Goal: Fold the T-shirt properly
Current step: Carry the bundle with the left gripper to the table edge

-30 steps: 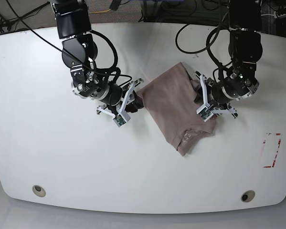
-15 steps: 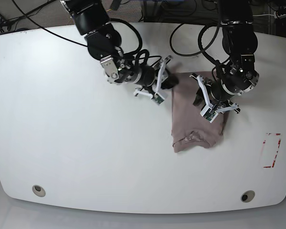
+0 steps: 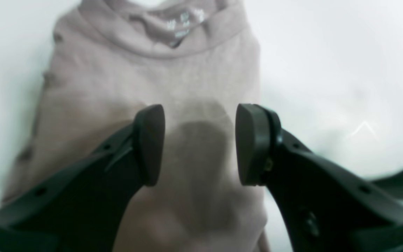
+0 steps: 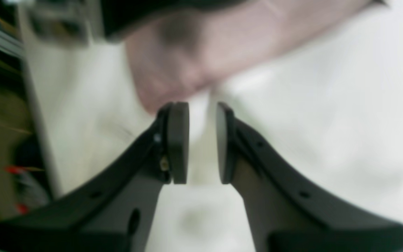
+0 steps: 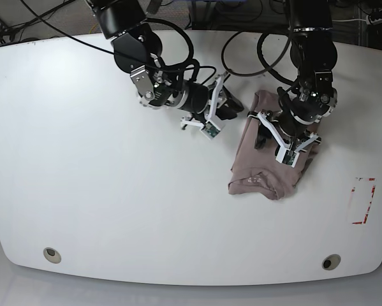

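T-shirt (image 5: 267,172) lying folded on worktop (image 5: 114,210); left end effector (image 3: 199,143) hovering over it released, right end effector (image 4: 203,141) slightly parted, empty, angling left of it.

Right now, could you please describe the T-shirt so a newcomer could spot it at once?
On the white table, look toward the right, under the two black arms. The T-shirt lies there folded in a small bundle, the only soft, mauve-brown thing there.

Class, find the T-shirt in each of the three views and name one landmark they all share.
Base: T-shirt right of centre, under the left hand.
Left wrist: fills the middle, collar at top, behind the open pads.
Right wrist: blurred across the top, beyond the right hand.
Shared landmark: the white table.
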